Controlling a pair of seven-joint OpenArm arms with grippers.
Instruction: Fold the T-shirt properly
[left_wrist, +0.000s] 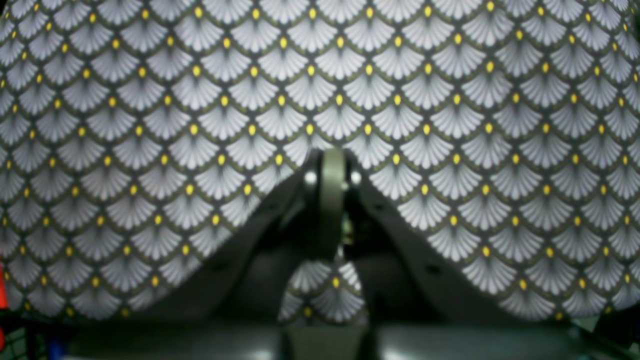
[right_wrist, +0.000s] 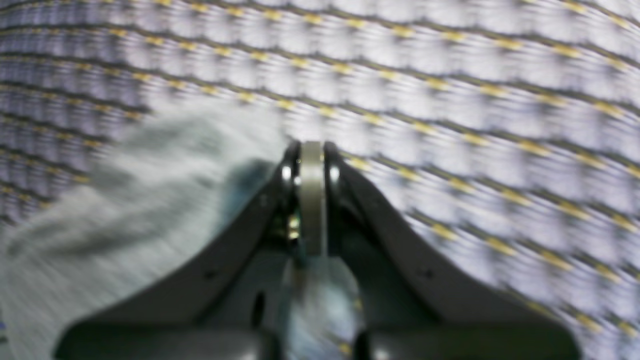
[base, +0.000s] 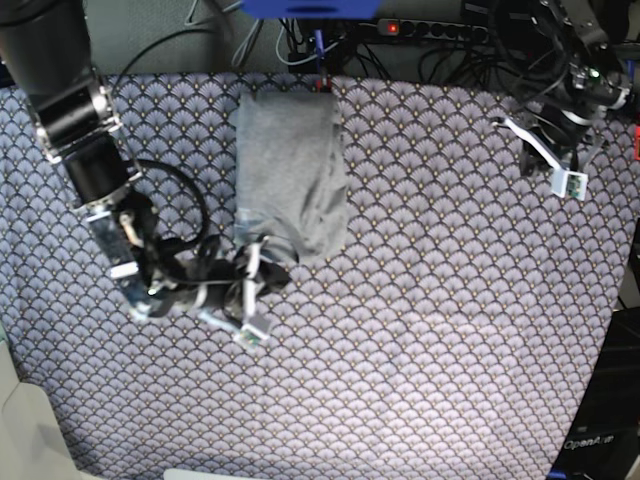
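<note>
T-shirt (base: 290, 175) on patterned tablecloth (base: 450, 330)

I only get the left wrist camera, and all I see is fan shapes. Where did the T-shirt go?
Observer: The T-shirt is on the other side of the tablecloth, far from your left gripper. It lies folded into a long strip.
Operator: Is the other arm near it?
Observer: Yes. The right gripper is at one short end of the strip, with grey fabric just beside it.
Operator: Is it holding the shirt?
Observer: Its jaws are shut with no fabric visible between them, though its camera picture is blurry.
</note>
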